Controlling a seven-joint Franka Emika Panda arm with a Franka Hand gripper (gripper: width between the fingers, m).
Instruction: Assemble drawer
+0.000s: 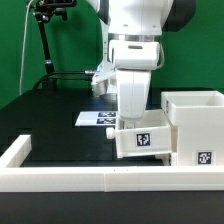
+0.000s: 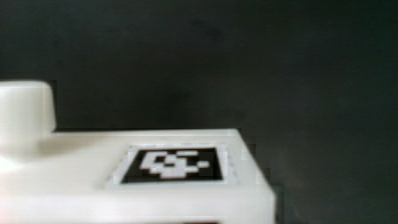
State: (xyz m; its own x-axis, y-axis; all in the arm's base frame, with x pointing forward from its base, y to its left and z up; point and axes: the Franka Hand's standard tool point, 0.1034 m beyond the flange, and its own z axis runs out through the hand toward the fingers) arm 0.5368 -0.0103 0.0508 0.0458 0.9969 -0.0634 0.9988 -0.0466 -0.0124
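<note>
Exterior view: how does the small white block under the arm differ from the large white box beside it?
The small white block is lower and narrower than the large white box. The box shows an open top; the arm hides only part of the block's top. Both are white plastic with a black marker tag on the front.

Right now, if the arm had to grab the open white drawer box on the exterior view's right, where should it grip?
Probably on a side wall of the drawer box, coming from above: the open top exposes thin upright walls that a two-finger gripper could straddle at the rim. Its whole body looks too wide for the jaws. The gripper itself is hidden behind the small tagged white part, so its state cannot be told.
</note>
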